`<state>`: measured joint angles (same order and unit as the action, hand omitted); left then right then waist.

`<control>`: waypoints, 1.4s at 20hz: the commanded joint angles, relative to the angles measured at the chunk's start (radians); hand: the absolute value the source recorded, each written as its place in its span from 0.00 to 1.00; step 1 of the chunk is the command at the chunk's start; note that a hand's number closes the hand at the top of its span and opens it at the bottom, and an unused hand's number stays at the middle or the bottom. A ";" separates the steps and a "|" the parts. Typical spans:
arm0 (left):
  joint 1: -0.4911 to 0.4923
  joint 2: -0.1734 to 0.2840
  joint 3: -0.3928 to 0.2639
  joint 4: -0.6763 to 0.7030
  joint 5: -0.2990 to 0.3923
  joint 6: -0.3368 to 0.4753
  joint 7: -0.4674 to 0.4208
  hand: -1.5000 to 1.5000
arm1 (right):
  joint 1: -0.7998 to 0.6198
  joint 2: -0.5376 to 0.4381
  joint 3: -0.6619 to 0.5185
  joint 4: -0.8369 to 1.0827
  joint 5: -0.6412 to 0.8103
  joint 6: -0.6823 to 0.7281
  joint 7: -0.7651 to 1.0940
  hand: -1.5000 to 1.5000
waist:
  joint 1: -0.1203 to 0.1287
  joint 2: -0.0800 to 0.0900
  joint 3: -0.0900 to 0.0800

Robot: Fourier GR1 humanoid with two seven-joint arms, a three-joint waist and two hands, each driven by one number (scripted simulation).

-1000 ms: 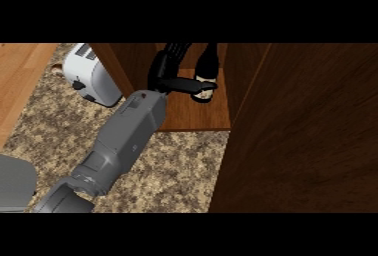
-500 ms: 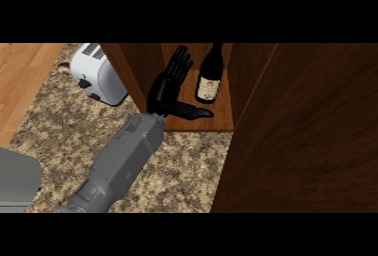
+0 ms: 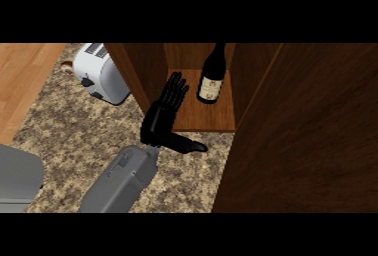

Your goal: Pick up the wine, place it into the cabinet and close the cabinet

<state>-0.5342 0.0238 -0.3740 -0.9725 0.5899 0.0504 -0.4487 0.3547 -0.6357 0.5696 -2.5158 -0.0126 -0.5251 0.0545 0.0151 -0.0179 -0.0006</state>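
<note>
The wine bottle (image 3: 212, 80) stands upright on the wooden floor of the open cabinet (image 3: 214, 117), toward the back of the compartment and close to its right inner wall, with its pale label facing the view. A black hand (image 3: 164, 117) shows just left of the bottle and nearer the cabinet's front edge; since only one arm comes up from the lower edge, it is hard to say for sure which hand this is, though it looks like the left one. Its fingers (image 3: 174, 90) are straight and spread slightly, pointing into the cabinet, and the thumb sticks out sideways just in front of the shelf's lip. The fingers hold nothing: a clear strip of shelf lies between the fingertips and the bottle, so the two are near but apart. The grey forearm (image 3: 122, 180) runs down to the lower left over the speckled granite counter (image 3: 66, 130). The dark cabinet door (image 3: 310, 130) stands open, filling the right side. A white toaster (image 3: 100, 70) sits on the counter left of the cabinet.
</note>
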 commanded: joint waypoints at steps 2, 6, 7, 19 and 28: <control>0.206 0.039 -0.046 -0.225 0.007 0.016 0.036 0.00 | 0.070 -0.041 0.004 -0.232 -0.009 -0.004 0.091 0.00 | -0.005 0.002 0.000; 0.328 0.114 -0.054 -0.396 0.027 -0.002 0.093 0.00 | 0.035 -0.046 -0.039 -0.190 -0.033 0.010 0.088 0.00 | -0.004 0.007 0.001; 0.317 0.080 -0.062 -0.374 0.008 0.009 0.069 0.00 | 0.042 -0.063 -0.004 -0.230 0.014 0.010 0.126 0.00 | -0.016 0.010 0.000; 0.470 0.272 0.080 -0.472 0.071 -0.139 0.009 0.00 | 0.027 -0.172 0.095 -0.156 -0.124 0.262 0.026 0.00 | -0.005 0.016 0.000; 0.515 0.389 0.205 -0.472 0.129 -0.244 0.006 0.00 | -0.005 -0.153 0.240 -0.208 -0.029 0.321 0.044 1.00 | -0.019 0.015 -0.002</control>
<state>-0.0271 0.3645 -0.2259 -1.4706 0.6913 -0.1337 -0.4339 0.3359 -0.8043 0.7248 -2.5103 -0.0253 -0.2129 0.0032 0.0012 -0.0042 -0.0016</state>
